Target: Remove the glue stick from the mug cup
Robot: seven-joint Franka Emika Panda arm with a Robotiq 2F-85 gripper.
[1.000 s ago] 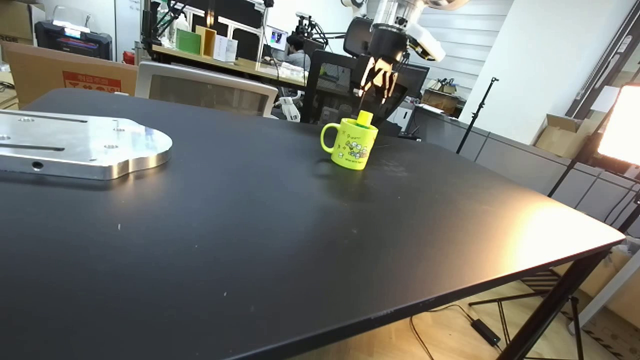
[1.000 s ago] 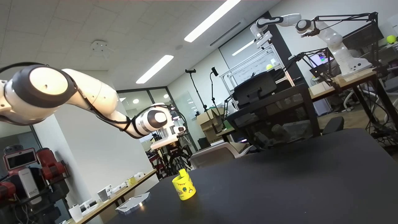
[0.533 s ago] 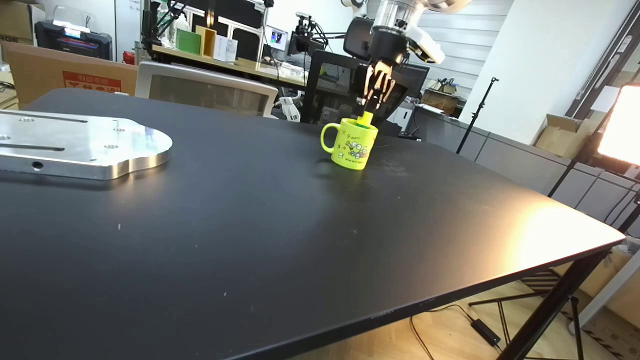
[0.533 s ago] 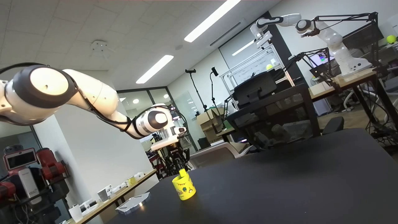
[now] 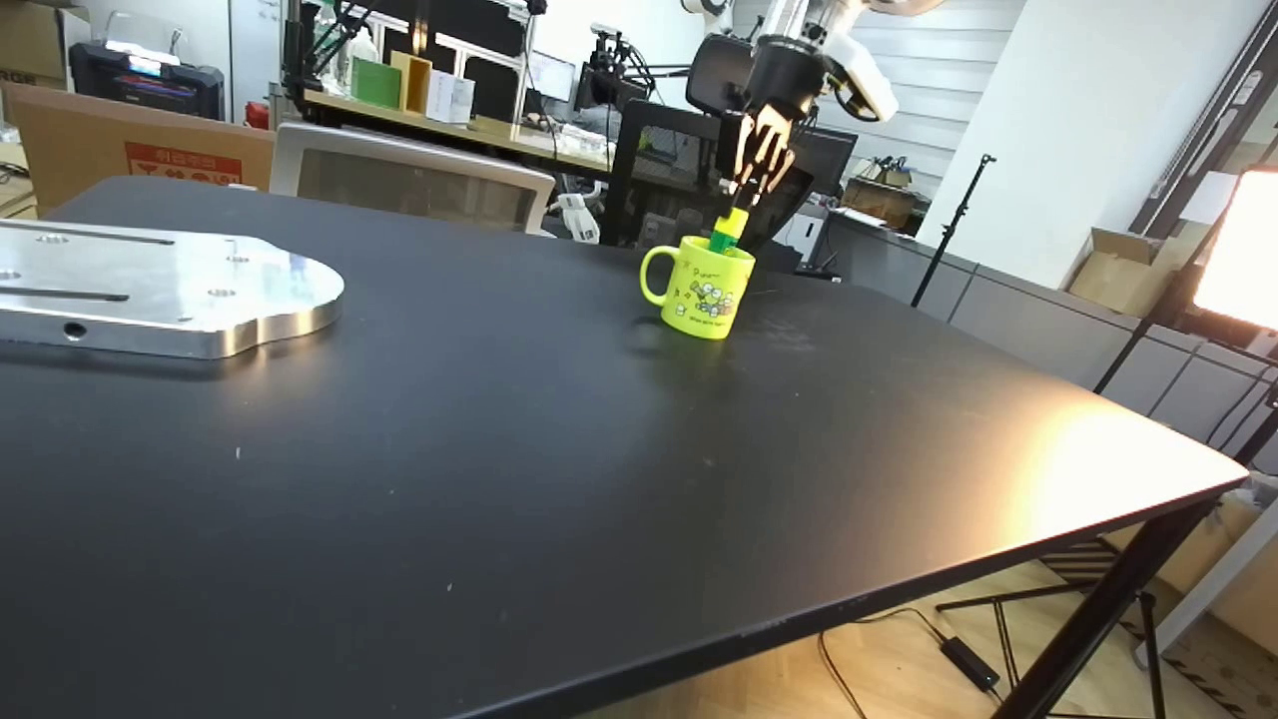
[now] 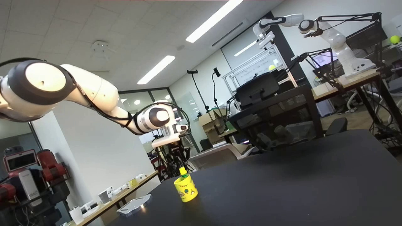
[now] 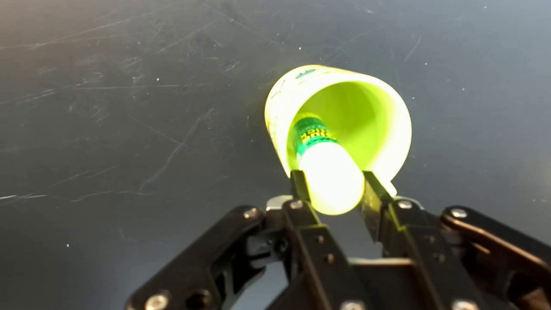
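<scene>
The yellow-green mug cup (image 5: 704, 290) stands upright on the dark table, its handle out to one side in one exterior view. Its opening (image 7: 361, 103) faces the camera in the wrist view. The glue stick (image 7: 329, 168) has a bright yellow cap and a green labelled body. Its lower part is inside the mug, while the cap (image 5: 732, 222) and some green stick out above the rim. My gripper (image 7: 335, 183) is shut on the cap, one finger at each side. From an exterior view the gripper (image 6: 181, 160) is above the mug, its fingers hard to make out against the dark background.
A thick silver metal plate (image 5: 170, 290) lies on the same table (image 5: 559, 479), some way off from the mug. Chairs stand along the table's side, a pale mesh one (image 5: 419, 185) and a black one (image 6: 279, 119).
The fingers have closed from wide open onto the glue stick's cap. The stick has risen a little, so green body now shows above the rim. The mug has stayed put.
</scene>
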